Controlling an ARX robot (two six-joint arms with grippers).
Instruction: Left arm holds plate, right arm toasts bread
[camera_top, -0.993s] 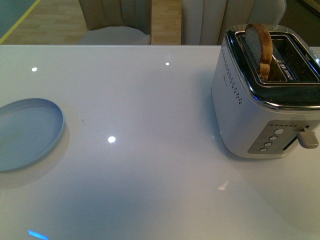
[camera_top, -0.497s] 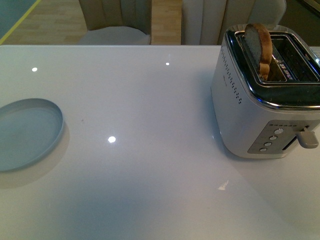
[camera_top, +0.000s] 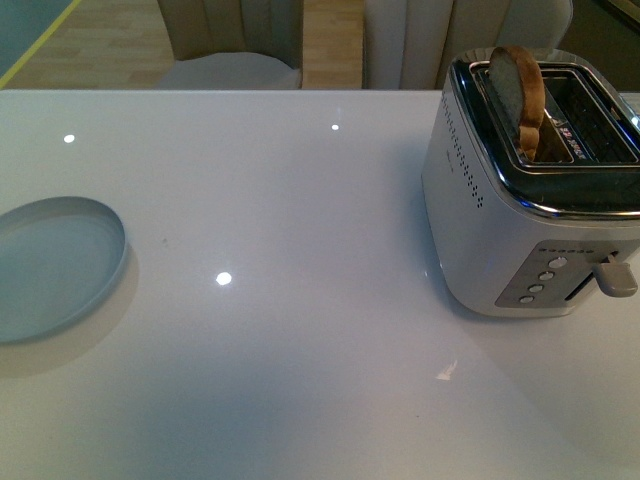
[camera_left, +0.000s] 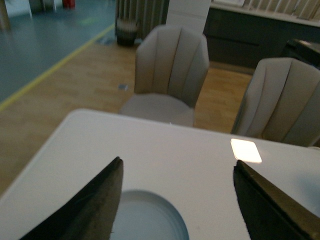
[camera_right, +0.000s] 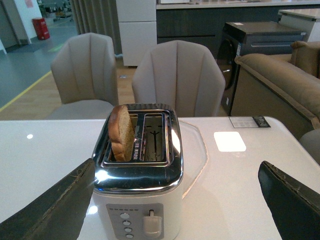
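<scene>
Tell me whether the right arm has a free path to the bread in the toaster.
Probably yes. The bread stands tall out of the toaster slot, the right gripper is open facing it, and nothing lies between.

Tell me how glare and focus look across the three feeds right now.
Front view: dim and bluish, small bright lamp reflections on the table; plate and bread readable. Left wrist view: soft focus, one bright square reflection on the table, the open left tool dark and blurred. Right wrist view: sharpest feed, glare on the toaster chrome, the open right tool dark at the edges.
</scene>
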